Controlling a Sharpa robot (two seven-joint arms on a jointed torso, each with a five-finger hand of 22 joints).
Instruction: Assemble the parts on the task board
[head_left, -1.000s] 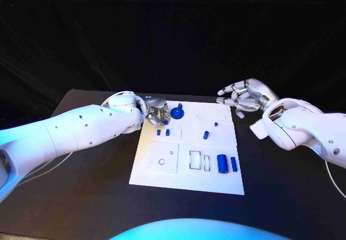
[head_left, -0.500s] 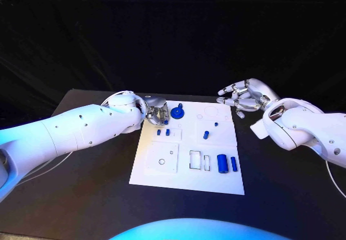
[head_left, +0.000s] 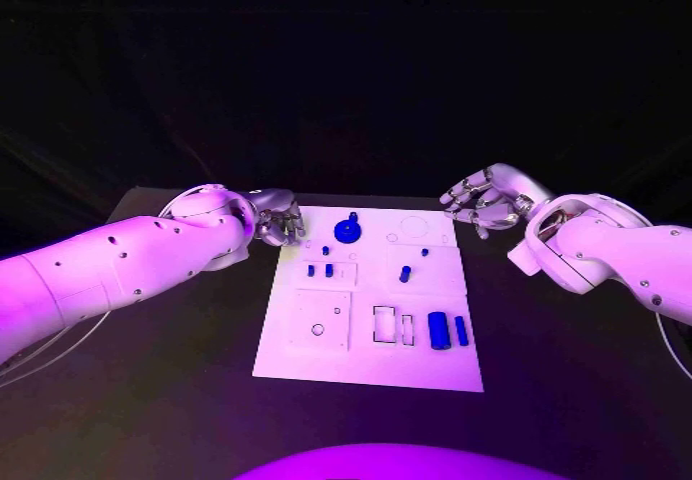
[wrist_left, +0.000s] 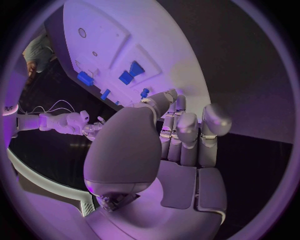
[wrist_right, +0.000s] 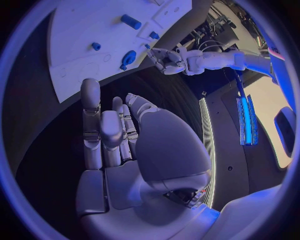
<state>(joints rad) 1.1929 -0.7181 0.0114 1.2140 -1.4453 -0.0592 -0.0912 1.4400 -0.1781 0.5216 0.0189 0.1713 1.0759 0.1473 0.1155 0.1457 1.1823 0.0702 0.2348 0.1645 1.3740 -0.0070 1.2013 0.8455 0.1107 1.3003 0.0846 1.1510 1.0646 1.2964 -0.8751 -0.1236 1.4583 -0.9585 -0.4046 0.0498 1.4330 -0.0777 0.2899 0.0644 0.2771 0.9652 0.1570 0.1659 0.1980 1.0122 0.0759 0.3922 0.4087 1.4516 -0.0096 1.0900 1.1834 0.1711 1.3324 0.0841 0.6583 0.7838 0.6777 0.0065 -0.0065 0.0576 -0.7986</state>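
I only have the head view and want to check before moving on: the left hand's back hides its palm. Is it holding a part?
Observer: No. The left wrist view shows the left hand with a bare palm and its fingers stretched toward the board.
Operator: And the right hand's palm?
Observer: Bare too, in the right wrist view. The right hand hangs over the black table beside the board, with nothing between its fingers.
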